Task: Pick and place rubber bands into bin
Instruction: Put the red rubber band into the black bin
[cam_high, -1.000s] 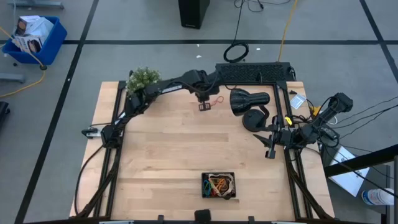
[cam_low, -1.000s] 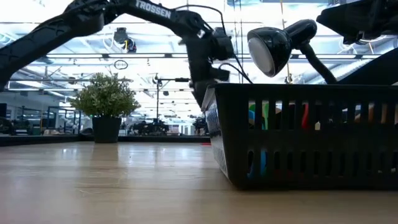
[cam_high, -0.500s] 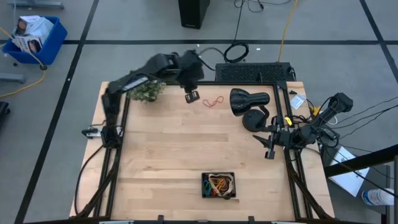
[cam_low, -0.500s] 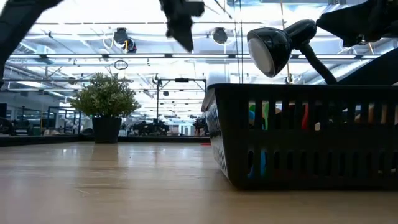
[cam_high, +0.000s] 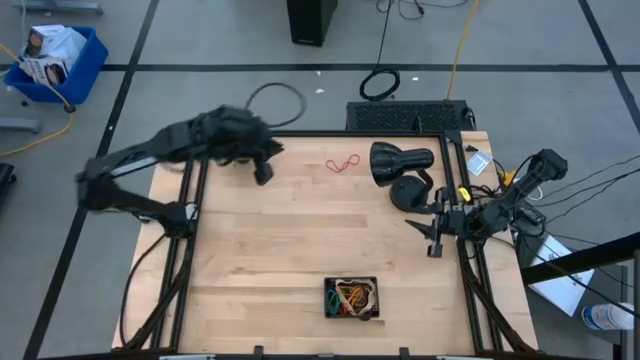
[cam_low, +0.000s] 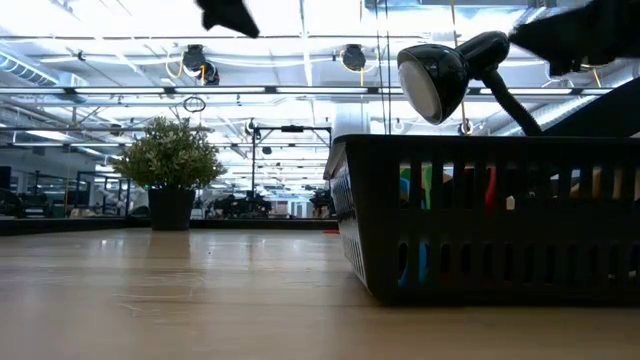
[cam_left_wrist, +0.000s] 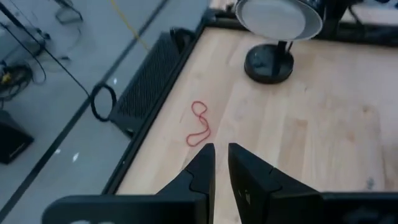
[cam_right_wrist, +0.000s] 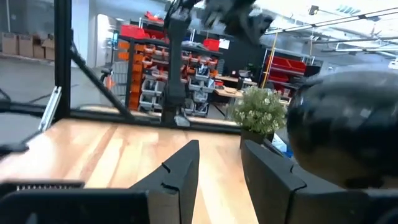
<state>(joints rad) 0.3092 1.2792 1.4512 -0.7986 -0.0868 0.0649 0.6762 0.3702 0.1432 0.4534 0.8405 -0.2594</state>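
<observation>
A red rubber band (cam_high: 343, 163) (cam_left_wrist: 199, 124) lies flat and loose on the wooden table near its far edge, just left of a black lamp (cam_high: 400, 160). The bin (cam_high: 326, 298) (cam_low: 500, 220) stands at the near edge with several coloured rubber bands in it. My left gripper (cam_high: 263, 174) (cam_left_wrist: 221, 155) hovers high over the far left part of the table. Its fingers are shut with only a slit between them, and it holds nothing. My right gripper (cam_high: 432, 240) (cam_right_wrist: 221, 155) waits at the table's right edge, open and holding nothing.
The lamp's round base (cam_high: 408, 192) stands right of the red band. A potted plant (cam_low: 170, 160) sits at the far left, under my left arm in the high view. A black slatted panel (cam_high: 405, 115) lies along the far edge. Bare wood stretches between the band and the bin.
My left gripper has risen from beside the red rubber band and swung back toward the table's left edge, climbing out of the low view's middle to its top. Its nose has tipped up from pointing steeply down. The red band stays lying on the table.
</observation>
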